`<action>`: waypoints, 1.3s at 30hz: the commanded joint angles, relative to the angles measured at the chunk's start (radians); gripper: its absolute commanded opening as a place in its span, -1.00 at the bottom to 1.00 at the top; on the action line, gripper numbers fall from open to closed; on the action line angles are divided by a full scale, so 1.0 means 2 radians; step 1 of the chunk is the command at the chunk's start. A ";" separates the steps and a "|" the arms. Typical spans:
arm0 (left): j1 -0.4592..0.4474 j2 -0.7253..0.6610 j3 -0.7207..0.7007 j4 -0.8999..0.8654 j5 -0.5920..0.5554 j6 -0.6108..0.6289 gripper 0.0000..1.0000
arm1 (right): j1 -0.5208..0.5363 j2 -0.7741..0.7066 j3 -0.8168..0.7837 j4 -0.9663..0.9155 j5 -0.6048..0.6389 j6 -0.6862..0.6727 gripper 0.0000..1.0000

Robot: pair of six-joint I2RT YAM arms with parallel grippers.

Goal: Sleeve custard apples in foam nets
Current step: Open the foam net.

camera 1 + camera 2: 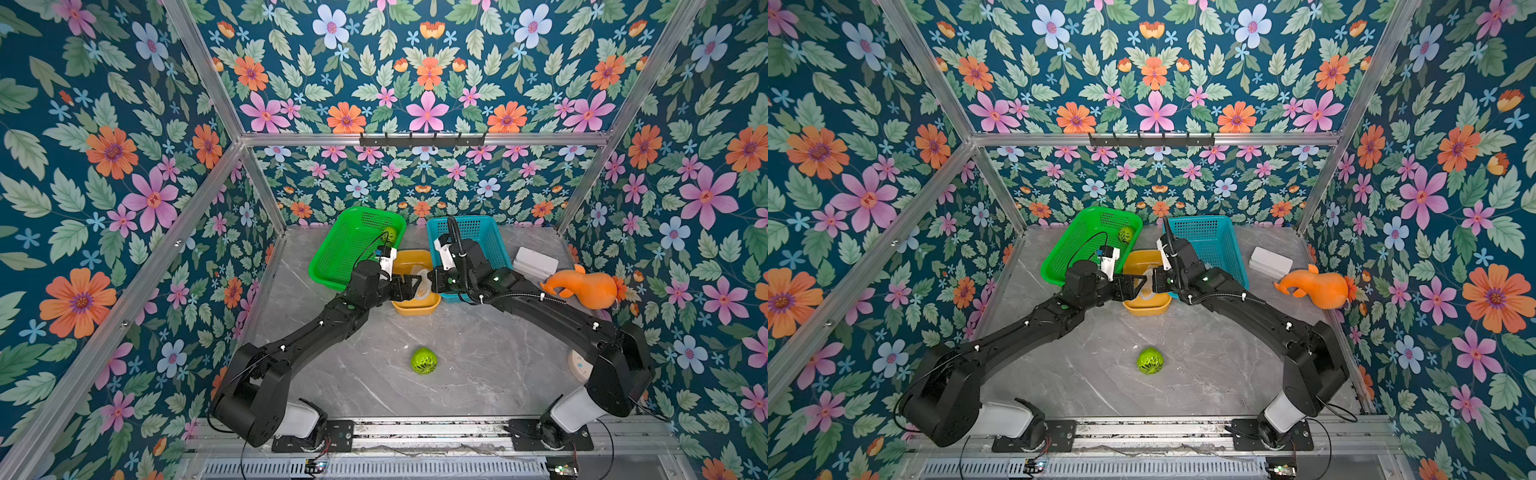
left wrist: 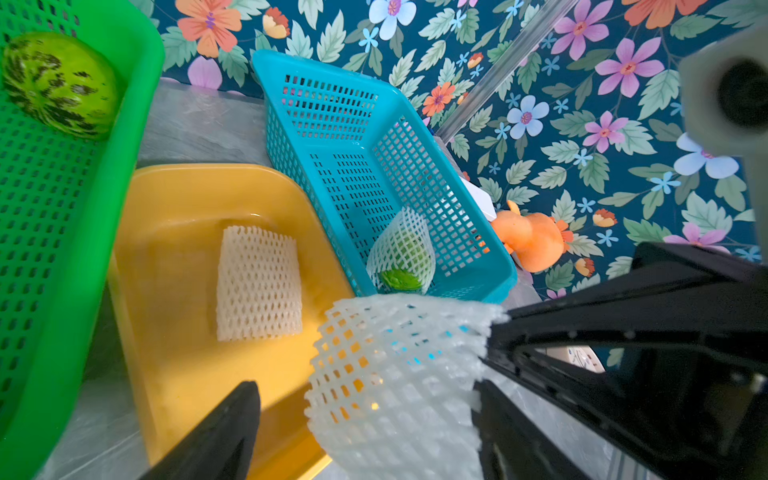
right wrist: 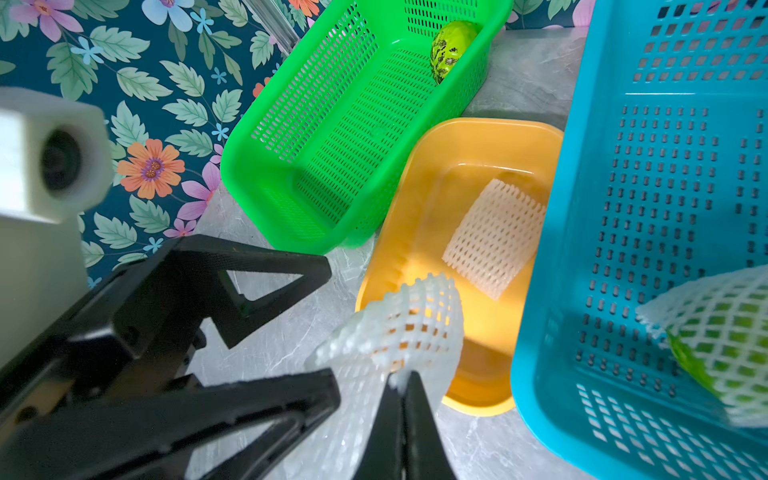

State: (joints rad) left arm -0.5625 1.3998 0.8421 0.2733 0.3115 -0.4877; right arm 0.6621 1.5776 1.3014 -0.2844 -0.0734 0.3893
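My right gripper (image 3: pixel 402 380) is pinched tight on one rim of a foam net (image 3: pixel 409 320), holding it up over the near end of the yellow tray (image 3: pixel 478 124). My left gripper (image 3: pixel 331 324) stands spread wide at the net's 9 o'clock. The right one is at its 3 o'clock, so the net hangs between the two. From the left wrist the net sits between the spread fingers (image 2: pixel 224 432), but I can't tell whether either touches it or is inside the tube. The net hangs limp and half-flattened, with its long axis running roughly 12 to 6 as far as I can make out. I judge the left gripper's job now is to take the free rim and pull the mouth open.

The likeliest next fruit is the bare custard apple (image 1: pixel 424 360) on the marble table (image 1: pixel 478 374). It lies at 6 o'clock from the net, well apart and about midway between the arms, with open room all round. A second custard apple (image 2: pixel 58 83) sits in the far corner of the green basket (image 2: pixel 141 83) at 11 o'clock. A sleeved custard apple (image 2: pixel 401 255) lies in the blue basket (image 2: pixel 316 68) at 2 o'clock, and a spare foam net (image 2: pixel 258 284) lies flat in the tray.

Both basket walls hem the tray in, so I'd carry the net toward 6 o'clock before stretching it.
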 commanded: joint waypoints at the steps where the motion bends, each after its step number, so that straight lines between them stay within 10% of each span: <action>1: 0.001 -0.006 0.000 -0.006 -0.015 0.003 0.67 | 0.000 -0.005 -0.005 0.003 0.030 -0.012 -1.00; 32: 0.006 -0.053 0.001 -0.045 -0.046 0.064 0.99 | 0.000 -0.009 0.003 -0.009 0.036 -0.007 -1.00; 39: 0.004 -0.036 0.006 -0.044 0.010 0.068 0.63 | 0.000 -0.003 0.009 -0.008 0.034 -0.002 -1.00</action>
State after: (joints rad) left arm -0.5526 1.3224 0.8478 0.1772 0.2733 -0.3626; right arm 0.6609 1.5661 1.3125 -0.2958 -0.0124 0.3759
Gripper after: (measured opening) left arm 0.837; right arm 0.050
